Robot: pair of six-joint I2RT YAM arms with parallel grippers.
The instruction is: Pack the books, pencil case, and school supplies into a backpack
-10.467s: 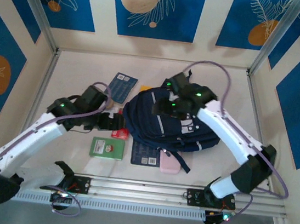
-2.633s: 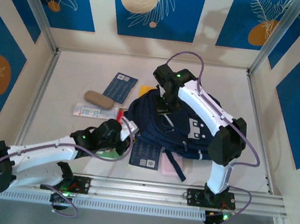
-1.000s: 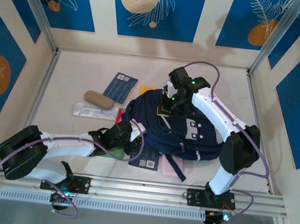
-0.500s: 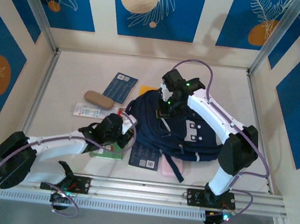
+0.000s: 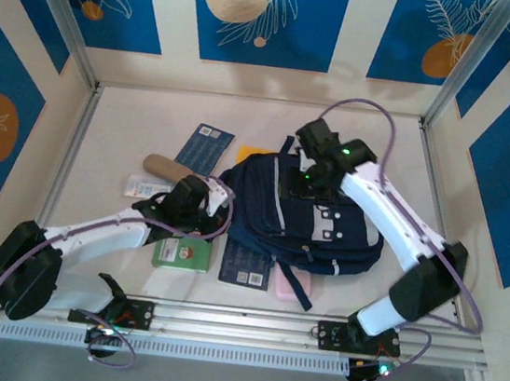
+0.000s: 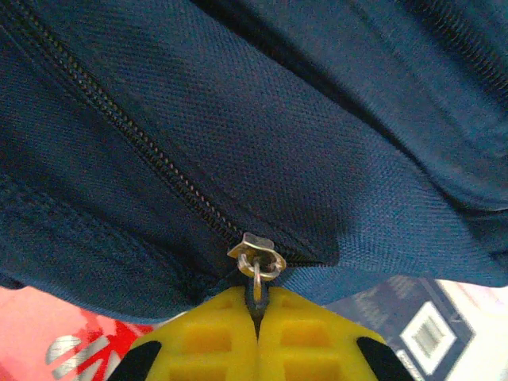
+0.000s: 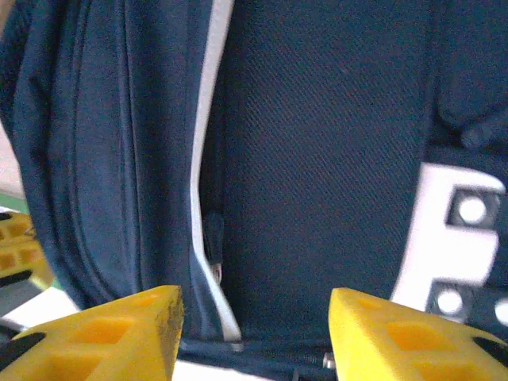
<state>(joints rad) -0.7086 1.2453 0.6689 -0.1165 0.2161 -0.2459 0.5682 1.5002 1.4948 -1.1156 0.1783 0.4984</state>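
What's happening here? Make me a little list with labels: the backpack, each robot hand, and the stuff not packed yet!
Backpack: large dark navy fabric backpack, lying on the table
Left gripper: shut on the backpack's small metal zipper pull
Right gripper: open, over the backpack's front by its pale stripe
Not packed yet: flat green box, tan oval pencil case, dark navy book, second navy book, yellow-orange book peeking out beside the backpack
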